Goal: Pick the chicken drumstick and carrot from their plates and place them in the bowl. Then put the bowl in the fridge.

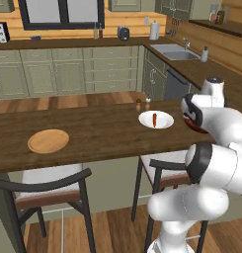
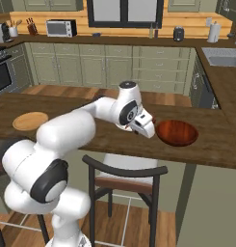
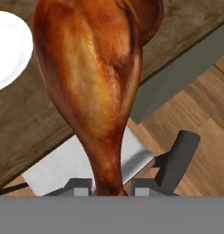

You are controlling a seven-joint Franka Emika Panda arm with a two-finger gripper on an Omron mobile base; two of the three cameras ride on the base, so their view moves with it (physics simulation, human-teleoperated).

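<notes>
Wood counter, left base view: we see the dark counter [image 1: 93, 133] across mid-frame; the wooden plate [image 1: 48, 141] sits bare at left, the white plate [image 1: 156, 119] right of centre bears the carrot [image 1: 154, 119].
Right base view: the copper bowl [image 2: 177, 132] lies at centre right, just beside the gripper [image 2: 144, 126]; green cabinets [image 2: 105, 67] line the upper frame.
Hand view: the chicken drumstick [image 3: 93, 82] rises from the fingertips [image 3: 79, 187], pinched by its thin bone end between nearly closed jaws.
Risk: we judge the heavy meat end may pivot or slip from so narrow a hold, dropping onto the chair [image 3: 177, 155] or floor short of the bowl.
</notes>
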